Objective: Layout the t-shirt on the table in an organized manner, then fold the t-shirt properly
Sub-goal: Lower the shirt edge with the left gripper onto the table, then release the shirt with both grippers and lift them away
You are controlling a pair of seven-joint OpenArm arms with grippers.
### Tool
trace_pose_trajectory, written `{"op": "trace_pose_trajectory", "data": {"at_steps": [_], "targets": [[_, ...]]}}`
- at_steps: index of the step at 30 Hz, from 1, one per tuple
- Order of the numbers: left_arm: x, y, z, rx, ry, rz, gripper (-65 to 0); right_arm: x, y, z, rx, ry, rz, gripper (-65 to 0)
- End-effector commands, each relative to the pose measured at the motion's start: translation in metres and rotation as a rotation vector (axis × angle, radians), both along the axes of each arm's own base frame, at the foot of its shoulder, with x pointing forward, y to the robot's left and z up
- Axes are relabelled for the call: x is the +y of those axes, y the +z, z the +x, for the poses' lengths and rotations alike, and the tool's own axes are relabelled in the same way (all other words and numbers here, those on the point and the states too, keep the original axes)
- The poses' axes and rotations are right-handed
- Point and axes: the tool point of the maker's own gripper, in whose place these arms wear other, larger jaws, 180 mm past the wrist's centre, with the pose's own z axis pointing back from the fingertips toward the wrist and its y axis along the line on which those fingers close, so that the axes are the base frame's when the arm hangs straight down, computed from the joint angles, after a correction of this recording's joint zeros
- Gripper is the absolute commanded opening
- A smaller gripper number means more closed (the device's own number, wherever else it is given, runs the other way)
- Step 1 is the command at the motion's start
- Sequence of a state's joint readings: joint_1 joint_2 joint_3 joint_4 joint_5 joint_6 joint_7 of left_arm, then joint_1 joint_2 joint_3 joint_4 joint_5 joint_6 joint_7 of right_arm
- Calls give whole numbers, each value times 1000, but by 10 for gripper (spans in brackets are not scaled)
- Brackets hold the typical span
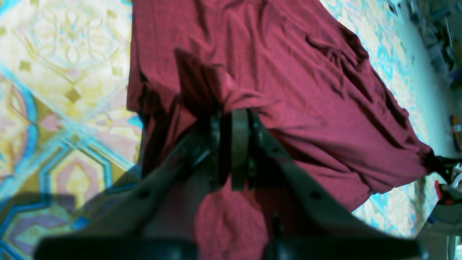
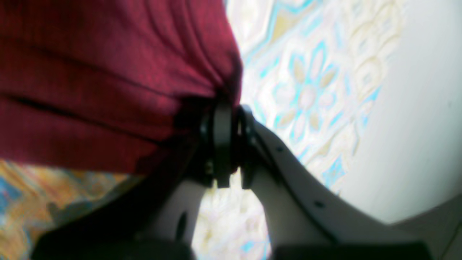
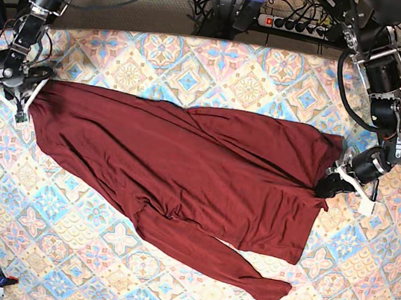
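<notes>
Left wrist view: soft, thin maroon t-shirt (image 1: 288,90), creased in long folds, bunched where left tool (image 1: 234,119) pinches it, dark jaws pressed together on fabric. Pastel diamond-tiled counter (image 1: 65,108) beneath.

Right wrist view: blurred; right tool (image 2: 229,122) clamped on gathered pleats of cloth, plain pale surface beyond counter's edge.

Base view: t-shirt (image 3: 182,170) stretched wide across counter (image 3: 221,62), held at both ends by right tool (image 3: 24,90) and left tool (image 3: 329,186); one long sleeve (image 3: 221,262) trailing toward near edge. Cables and power strip (image 3: 295,24) on floor beyond far edge.
</notes>
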State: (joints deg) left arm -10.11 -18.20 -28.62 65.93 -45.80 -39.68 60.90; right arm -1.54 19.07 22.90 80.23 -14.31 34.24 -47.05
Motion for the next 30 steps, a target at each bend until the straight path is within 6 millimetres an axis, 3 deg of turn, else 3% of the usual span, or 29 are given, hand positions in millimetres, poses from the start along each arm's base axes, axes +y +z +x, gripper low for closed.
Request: {"op": "trace_pose_trajectory", "data": {"at_steps": [1, 6, 11, 14, 16, 24, 26, 30], "targets": [[10, 22, 13, -81, 28, -2, -650, -10, 13, 9, -37, -4, -21, -612], [17, 4, 10, -18, 56, 44, -650, -10, 8, 6, -22, -8, -15, -599], [-14, -21, 1, 76, -105, 161, -650, -10, 10, 7, -29, -7, -19, -449], [-18, -29, -11, 148, -228, 263, -592, -11, 11, 8, -32, -7, -20, -418], [-21, -25, -16, 154, -285, 319, -528, -11, 12, 8, -35, -9, -20, -418], [19, 9, -38, 158, -359, 467, -268, -11, 24, 14, -71, 1, -36, -416], [24, 24, -38, 139, -365, 451, -239, -10, 31, 18, -90, 9, -46, -418], [23, 35, -44, 114, -373, 378, -240, -8, 50, 27, -140, 28, -73, -418]]}}
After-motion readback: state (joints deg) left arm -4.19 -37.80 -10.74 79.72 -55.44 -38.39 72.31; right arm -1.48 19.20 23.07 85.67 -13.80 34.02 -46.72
